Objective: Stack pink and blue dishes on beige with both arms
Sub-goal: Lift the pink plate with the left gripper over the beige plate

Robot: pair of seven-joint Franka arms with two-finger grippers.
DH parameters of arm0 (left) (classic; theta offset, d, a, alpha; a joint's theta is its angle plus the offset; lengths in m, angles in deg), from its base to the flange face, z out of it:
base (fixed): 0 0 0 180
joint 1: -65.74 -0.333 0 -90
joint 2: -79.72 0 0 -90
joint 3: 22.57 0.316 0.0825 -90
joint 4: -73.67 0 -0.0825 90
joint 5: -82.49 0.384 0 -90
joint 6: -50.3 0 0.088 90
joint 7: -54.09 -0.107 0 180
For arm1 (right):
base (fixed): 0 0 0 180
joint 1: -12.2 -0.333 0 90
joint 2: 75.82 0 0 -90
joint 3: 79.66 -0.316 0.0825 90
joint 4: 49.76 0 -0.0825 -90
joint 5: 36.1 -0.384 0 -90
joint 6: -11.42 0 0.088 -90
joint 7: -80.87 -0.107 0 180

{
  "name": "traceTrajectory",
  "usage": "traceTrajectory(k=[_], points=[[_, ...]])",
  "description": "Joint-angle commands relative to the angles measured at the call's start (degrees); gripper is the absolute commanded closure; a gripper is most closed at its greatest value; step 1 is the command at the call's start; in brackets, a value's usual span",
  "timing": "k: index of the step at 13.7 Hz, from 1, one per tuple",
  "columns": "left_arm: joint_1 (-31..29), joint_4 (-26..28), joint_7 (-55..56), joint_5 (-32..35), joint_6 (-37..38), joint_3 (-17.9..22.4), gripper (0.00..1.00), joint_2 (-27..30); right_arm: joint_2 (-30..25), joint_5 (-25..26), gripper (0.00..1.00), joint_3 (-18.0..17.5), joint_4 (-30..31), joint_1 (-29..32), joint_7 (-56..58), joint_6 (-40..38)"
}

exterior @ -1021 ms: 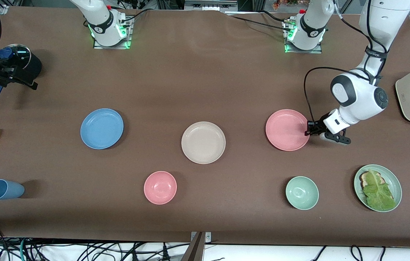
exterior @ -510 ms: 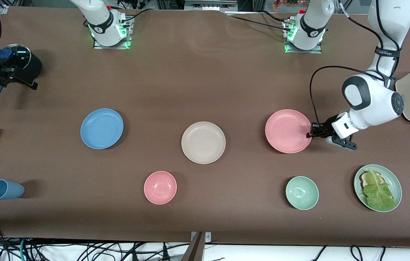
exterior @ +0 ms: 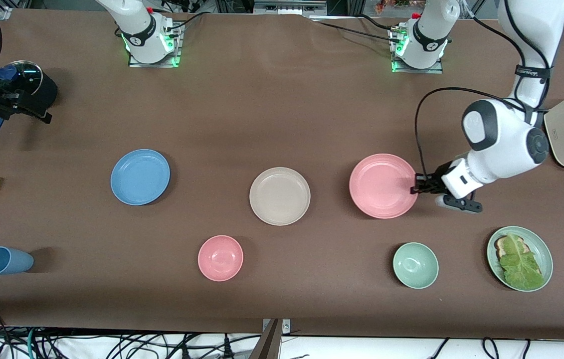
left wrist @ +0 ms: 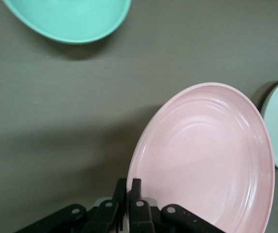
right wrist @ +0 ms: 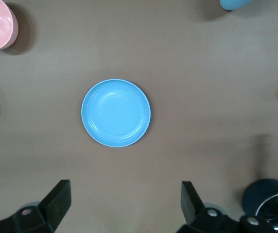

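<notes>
From the front view, nothing was stacked yet: the beige plate [exterior: 280,196] sat bare at mid-table, with the blue plate [exterior: 140,177] well apart at its nine o'clock, toward the right arm's end. The pink plate [exterior: 383,185] was at its three o'clock, and I judged it raised off the cloth, though I couldn't confirm that from above. So I judged the first carry under way, with both stacking moves left to do. My left gripper [exterior: 415,189] was pressed together on the pink plate's rim at that plate's three o'clock. I could also see the right gripper in that view.

In the left wrist view, the left gripper's fingers [left wrist: 128,190] pinched the pink plate's [left wrist: 212,165] edge, the plate tilting away from them, with a green bowl [left wrist: 68,19] close by.

In the right wrist view, the right gripper [right wrist: 125,204] hung high over the blue plate [right wrist: 115,112], fingers spread wide, holding nothing, waiting.
</notes>
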Motion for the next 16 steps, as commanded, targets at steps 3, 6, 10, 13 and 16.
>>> traceTrajectory(k=[3,6,10,13,16], points=[[7.28,-3.91,12.97,1.44,1.12,0.43,1.0,-0.96,-0.71,-0.26,0.0,0.0,-0.34,0.22,0.73,-1.06],[12.37,-6.64,21.76,3.89,0.6,0.43,1.0,-3.5,-0.71,-0.26,0.0,0.09,-0.34,0.22,0.82,-1.41],[18.62,-9.99,31.53,5.04,-3.52,0.43,1.0,-8.68,-0.79,-0.26,0.0,0.18,-0.34,0.22,0.82,-1.5],[22.75,-10.08,36.28,5.04,-7.74,0.6,1.0,-11.24,-0.79,-0.35,0.0,0.18,-0.34,0.22,0.82,-1.5],[25.92,-10.86,40.5,5.04,-10.56,0.86,1.0,-13.61,-0.71,-0.35,0.0,0.18,-0.34,0.22,0.73,-1.94]])
